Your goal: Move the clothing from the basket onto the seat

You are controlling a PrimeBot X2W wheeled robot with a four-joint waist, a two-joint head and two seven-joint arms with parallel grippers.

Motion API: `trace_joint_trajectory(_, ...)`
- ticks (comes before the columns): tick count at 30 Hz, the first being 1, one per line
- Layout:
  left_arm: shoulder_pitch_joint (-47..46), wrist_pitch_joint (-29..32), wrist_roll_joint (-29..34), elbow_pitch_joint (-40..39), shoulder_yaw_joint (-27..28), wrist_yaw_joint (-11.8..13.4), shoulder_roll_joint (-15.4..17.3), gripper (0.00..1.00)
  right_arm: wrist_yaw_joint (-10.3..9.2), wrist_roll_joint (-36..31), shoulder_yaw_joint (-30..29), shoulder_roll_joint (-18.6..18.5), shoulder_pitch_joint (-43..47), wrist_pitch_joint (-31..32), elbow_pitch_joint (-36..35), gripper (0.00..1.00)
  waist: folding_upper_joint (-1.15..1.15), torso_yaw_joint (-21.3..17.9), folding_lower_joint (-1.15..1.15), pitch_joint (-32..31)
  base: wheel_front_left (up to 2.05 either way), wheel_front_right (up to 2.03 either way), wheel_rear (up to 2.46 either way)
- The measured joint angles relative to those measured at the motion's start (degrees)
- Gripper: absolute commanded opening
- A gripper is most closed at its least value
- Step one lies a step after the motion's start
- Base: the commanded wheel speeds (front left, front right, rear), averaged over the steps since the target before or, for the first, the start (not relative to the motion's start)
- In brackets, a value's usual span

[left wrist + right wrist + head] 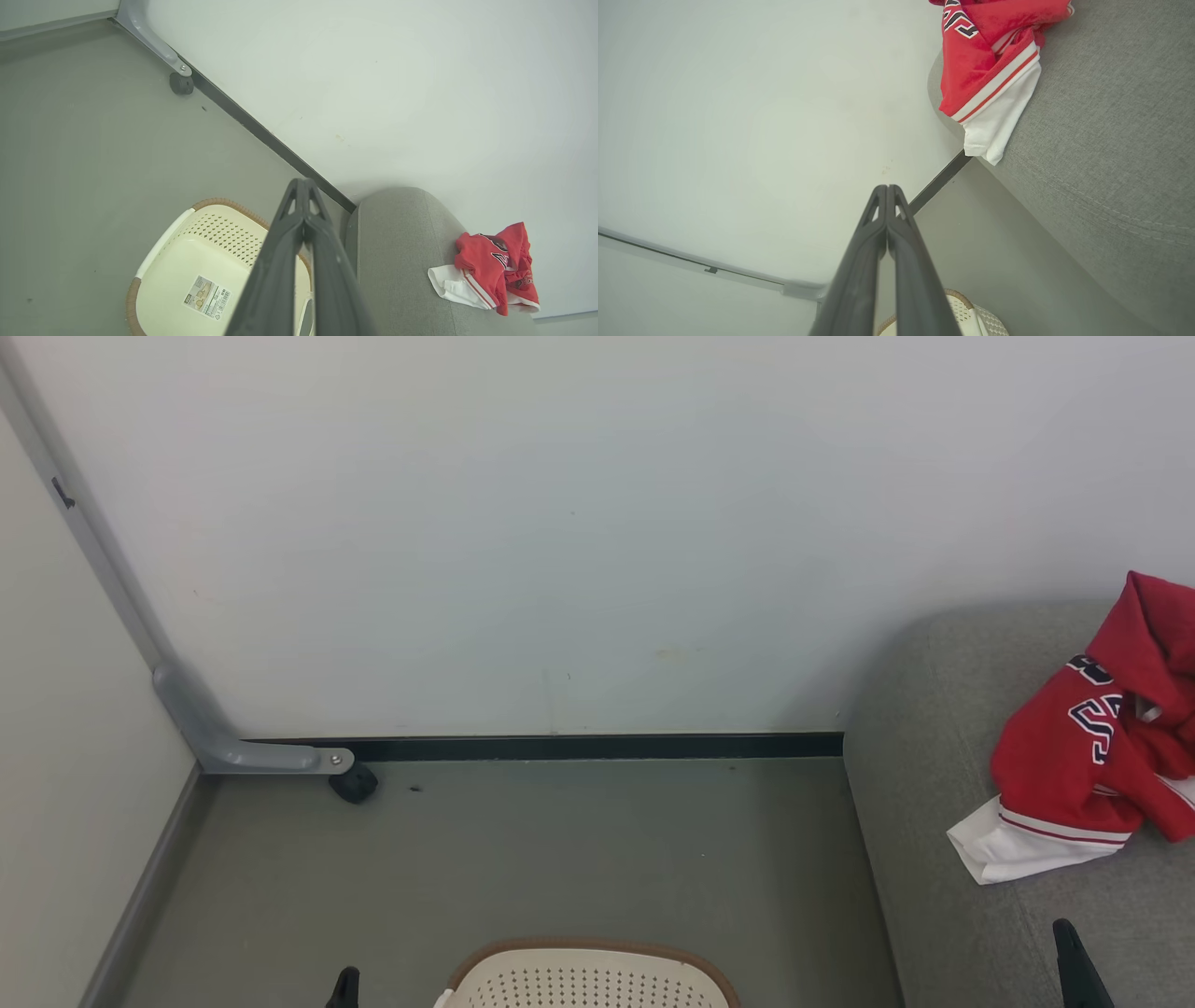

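Observation:
The red clothing (pixel 1097 747), a jersey with a white sleeve and navy-and-white numerals, lies crumpled on the grey seat (pixel 934 784) at the right. The clothing (pixel 490 268) and seat (pixel 397 252) also show in the left wrist view, and the clothing (pixel 990 60) rests near the seat's (pixel 1111 154) edge in the right wrist view. The cream basket (pixel 583 975) stands on the floor at the bottom centre; its inside (pixel 196 270) holds just a label. My left gripper (pixel 303 183) hangs shut above the basket, left of it in the head view (pixel 344 980). My right gripper (pixel 887 189) is shut, its tip (pixel 1069 933) over the seat's front.
A white wall with a dark baseboard (pixel 597 747) runs behind the floor. A grey angled bracket (pixel 224 737) and a small black caster wheel sit in the far left corner. Bare grey floor (pixel 523 859) lies between basket and wall.

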Motion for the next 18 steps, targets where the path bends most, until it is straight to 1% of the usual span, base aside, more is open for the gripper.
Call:
trace_joint_trajectory(4,-0.88,0.57,-3.27,0.13,1.0,-0.51,-0.04,0.0,0.21,2.66,-0.83,0.85,-0.68,0.79,0.71,0.0,0.0,-0.13,0.0,0.11,0.0,0.0,0.0)
trace_joint_trajectory(5,-0.92,0.6,-3.8,0.16,1.26,-0.7,-0.05,0.0,0.59,3.12,-1.1,1.04,-0.99,1.09,0.87,0.0,0.0,-0.16,0.0,0.14,0.0,0.0,0.0)
trace_joint_trajectory(8,-0.97,1.14,-6.66,0.4,1.82,-1.49,-0.08,0.0,0.79,5.14,-1.75,1.65,-1.3,1.71,1.37,0.0,0.0,-0.26,0.0,0.22,0.0,0.0,0.0)
trace_joint_trajectory(13,-1.93,2.1,-10.59,0.77,3.05,-2.01,-0.26,0.0,1.66,8.14,-2.82,2.63,-2.3,2.74,2.04,0.0,-0.01,-0.43,0.0,0.35,0.0,0.0,0.0)
trace_joint_trajectory(18,-2.28,2.67,-14.47,1.15,4.04,-2.76,-0.32,0.0,2.12,11.04,-3.9,3.74,-2.54,3.71,3.02,0.0,-0.01,-0.6,0.0,0.49,0.0,0.0,0.0)
